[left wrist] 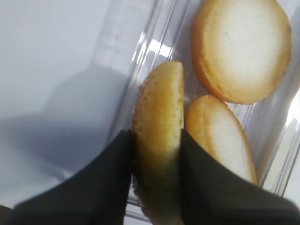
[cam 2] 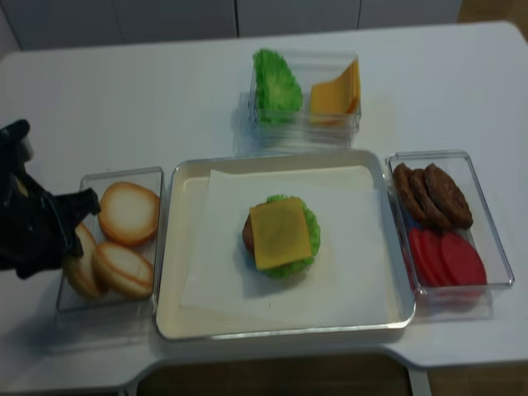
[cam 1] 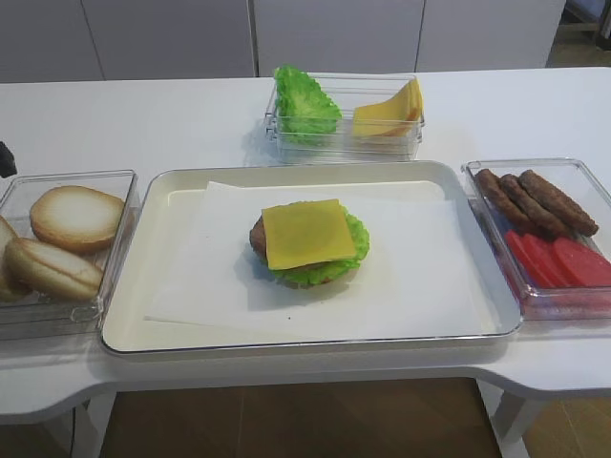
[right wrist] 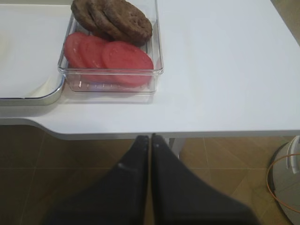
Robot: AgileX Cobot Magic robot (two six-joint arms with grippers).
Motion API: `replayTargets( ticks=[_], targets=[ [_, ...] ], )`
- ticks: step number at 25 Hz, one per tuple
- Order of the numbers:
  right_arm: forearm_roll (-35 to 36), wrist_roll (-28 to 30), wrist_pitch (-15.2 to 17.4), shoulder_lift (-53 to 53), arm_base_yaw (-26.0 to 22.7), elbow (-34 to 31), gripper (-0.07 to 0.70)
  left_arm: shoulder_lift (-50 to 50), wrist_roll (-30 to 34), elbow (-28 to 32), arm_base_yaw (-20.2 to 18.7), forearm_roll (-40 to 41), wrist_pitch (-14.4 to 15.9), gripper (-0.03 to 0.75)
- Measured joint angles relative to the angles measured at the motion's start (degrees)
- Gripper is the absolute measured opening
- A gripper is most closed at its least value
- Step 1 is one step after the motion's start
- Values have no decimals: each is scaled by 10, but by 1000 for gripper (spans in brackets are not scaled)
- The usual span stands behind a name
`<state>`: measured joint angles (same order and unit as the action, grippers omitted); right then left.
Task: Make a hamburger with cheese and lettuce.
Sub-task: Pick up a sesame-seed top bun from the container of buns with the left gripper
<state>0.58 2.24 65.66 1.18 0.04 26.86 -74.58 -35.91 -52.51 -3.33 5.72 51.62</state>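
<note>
Your left end effector (left wrist: pixel 157 154) grips a bun piece while the open-faced hamburger (cam 1: pixel 307 242) waits on the tray.

Using the cream rectangular metal tray (cam 1: pixel 181 191) as your landmark: the hamburger sits at its centre on white paper (cam 1: pixel 420 277), the flat yellow cheese square (cam 1: pixel 306 232) topmost, the ruffled light-green lettuce leaf (cam 1: pixel 355 236) frilling out beneath it. Left of the tray, over the clear plastic bun bin (cam 2: pixel 124 318), your left end effector pinches one browned bun half (left wrist: pixel 158 122) edge-on. Right of the tray, off the white table (right wrist: pixel 225 61), your right end effector (right wrist: pixel 150 140) hangs with jaws pressed together, holding nothing.
</note>
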Motion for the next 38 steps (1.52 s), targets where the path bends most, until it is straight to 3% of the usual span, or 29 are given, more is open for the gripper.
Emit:
replayTargets(
  ticks=[10, 31, 38],
  targets=[
    [0, 0, 0, 0, 0, 0, 84, 31, 3, 0, 0, 2, 8, 208],
    [0, 1, 0, 0, 0, 0, 84, 116, 78, 0, 0, 5, 41, 207],
    [0, 1, 0, 0, 0, 0, 84, 125, 103, -33, 0, 5, 66, 206]
  ],
)
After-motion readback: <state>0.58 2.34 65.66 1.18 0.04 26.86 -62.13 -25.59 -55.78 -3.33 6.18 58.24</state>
